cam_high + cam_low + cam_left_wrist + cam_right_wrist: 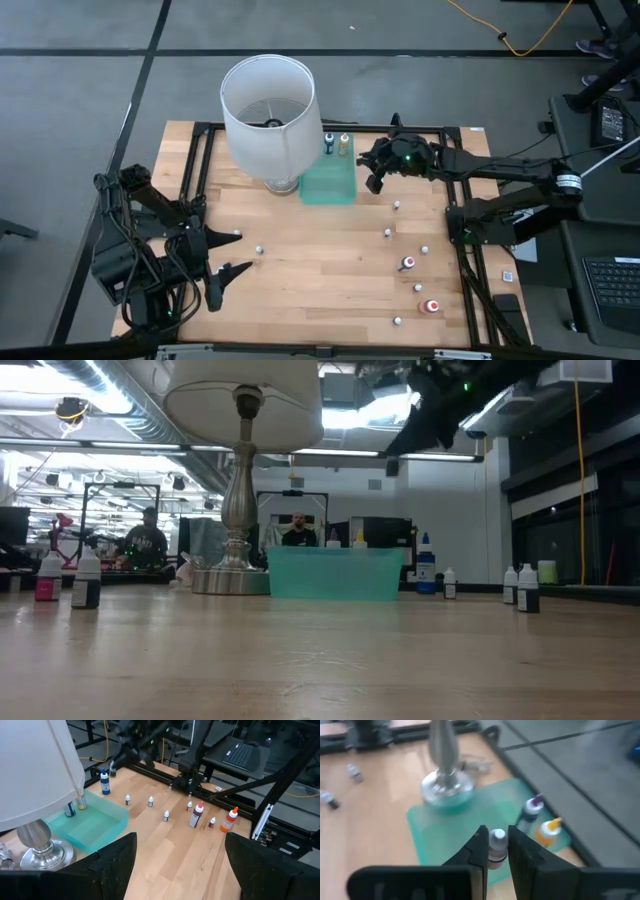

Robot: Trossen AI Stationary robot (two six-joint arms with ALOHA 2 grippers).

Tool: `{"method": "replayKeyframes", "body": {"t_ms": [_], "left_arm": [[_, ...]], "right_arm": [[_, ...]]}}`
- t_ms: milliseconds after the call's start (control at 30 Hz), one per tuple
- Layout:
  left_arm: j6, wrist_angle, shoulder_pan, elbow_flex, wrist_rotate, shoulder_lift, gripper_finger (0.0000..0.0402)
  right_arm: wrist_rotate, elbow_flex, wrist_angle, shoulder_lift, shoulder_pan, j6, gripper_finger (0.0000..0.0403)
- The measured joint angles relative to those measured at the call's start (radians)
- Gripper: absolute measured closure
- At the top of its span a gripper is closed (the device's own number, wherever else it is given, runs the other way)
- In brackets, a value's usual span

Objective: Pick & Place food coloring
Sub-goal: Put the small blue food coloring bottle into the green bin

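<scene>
A wooden table (300,260) in a black frame stands on grey floor, with a workshop and seated people beyond it in the low view. My right arm reaches in from three o'clock, stretched toward the table's far edge, and my right gripper (497,848) hangs above the green tray (328,184), just to its three o'clock side, fingers pressed onto a small white-capped bottle (496,845) of food coloring. My left arm is folded at the eight o'clock corner, my left gripper (229,255) spread wide and holding nothing. Two bottles (336,144) stand at the tray's twelve o'clock end. The white lamp (268,115) stands at the tray's nine o'clock side, touching or nearly so. More tiny bottles (408,264) are scattered over the table's three to five o'clock area, and two (248,242) near my left gripper.
</scene>
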Motion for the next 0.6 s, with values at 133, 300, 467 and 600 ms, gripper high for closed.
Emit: {"method": "replayKeyframes", "body": {"t_ms": [133,300,467,600], "left_arm": [[0.0,0.0,0.0,0.0,-0.003,0.0,0.0107],[-0.008,0.0,0.003,0.0,-0.027,0.0,0.0107],[-0.021,0.0,0.016,0.0,-0.046,0.0,0.0107],[-0.043,0.0,0.029,0.0,-0.042,0.0,0.0107]], "right_arm": [[-0.186,-0.106,0.128,0.008,-0.066,-0.037,0.0349],[-0.308,-0.223,0.279,0.008,-0.1,-0.054,0.0349],[-0.372,-0.277,0.39,0.053,-0.094,-0.058,0.0349],[-0.392,-0.262,0.444,0.118,-0.075,-0.077,0.0349]]}}
